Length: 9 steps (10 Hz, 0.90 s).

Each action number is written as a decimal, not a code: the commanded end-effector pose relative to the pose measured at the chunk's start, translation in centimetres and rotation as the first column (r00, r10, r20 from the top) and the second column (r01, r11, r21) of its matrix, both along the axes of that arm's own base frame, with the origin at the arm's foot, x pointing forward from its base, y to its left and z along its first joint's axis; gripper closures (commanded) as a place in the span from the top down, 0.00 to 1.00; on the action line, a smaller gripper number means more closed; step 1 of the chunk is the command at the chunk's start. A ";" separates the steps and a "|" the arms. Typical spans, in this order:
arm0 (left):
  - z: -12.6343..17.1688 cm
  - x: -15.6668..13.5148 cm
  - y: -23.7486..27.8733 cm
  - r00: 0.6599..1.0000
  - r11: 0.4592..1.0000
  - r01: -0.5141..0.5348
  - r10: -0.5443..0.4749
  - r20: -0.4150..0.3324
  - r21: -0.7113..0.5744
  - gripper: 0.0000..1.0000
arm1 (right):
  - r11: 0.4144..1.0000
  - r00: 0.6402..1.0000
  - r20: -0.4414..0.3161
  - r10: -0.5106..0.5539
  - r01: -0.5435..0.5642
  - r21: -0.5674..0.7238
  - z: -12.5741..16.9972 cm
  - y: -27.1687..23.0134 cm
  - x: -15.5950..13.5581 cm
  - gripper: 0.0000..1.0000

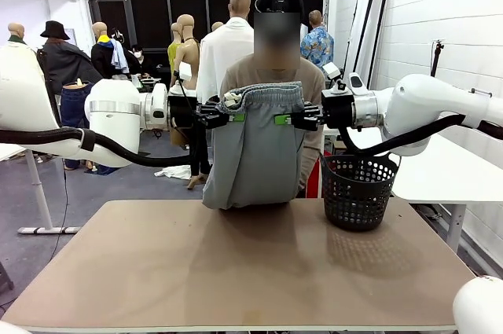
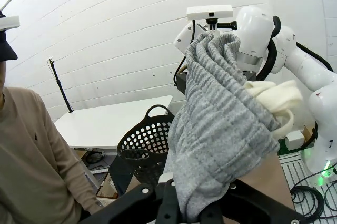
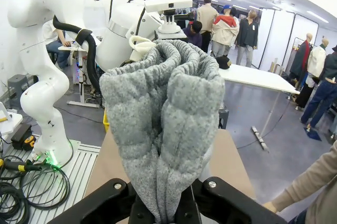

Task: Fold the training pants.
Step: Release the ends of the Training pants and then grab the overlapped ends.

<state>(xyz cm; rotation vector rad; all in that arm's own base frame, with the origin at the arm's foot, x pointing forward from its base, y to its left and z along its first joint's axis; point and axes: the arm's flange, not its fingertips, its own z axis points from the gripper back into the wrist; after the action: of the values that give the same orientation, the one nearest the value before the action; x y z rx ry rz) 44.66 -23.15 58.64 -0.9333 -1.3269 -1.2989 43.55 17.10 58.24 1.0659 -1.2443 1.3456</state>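
Worktop nearest, its far edge brushed by the grey training pants, hung by the waistband between left claw and right claw, both clenched on it, probably to spread them for folding.

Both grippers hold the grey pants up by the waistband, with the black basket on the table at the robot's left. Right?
Not quite: the front view shows the black basket on the table at the robot's right. The left gripper and right gripper do hold the training pants up by the waistband.
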 end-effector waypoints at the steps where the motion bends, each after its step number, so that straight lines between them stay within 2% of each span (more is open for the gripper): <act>1: 0.1 -0.2 -0.1 1.000 1.000 -0.016 0.016 0.022 -0.022 0.00 | 1.000 1.000 -0.002 0.007 -0.007 0.006 0.3 0.1 -0.2 0.00; 9: 0.1 -0.2 -0.1 1.000 1.000 -0.016 0.016 0.022 -0.022 0.00 | 1.000 1.000 -0.002 0.007 -0.007 0.006 0.3 0.1 -0.2 0.00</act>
<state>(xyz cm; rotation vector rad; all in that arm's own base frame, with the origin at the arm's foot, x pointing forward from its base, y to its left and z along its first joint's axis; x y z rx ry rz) 44.66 -23.15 58.64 -0.9332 -1.3271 -1.2990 43.55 17.10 58.24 1.0659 -1.2442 1.3456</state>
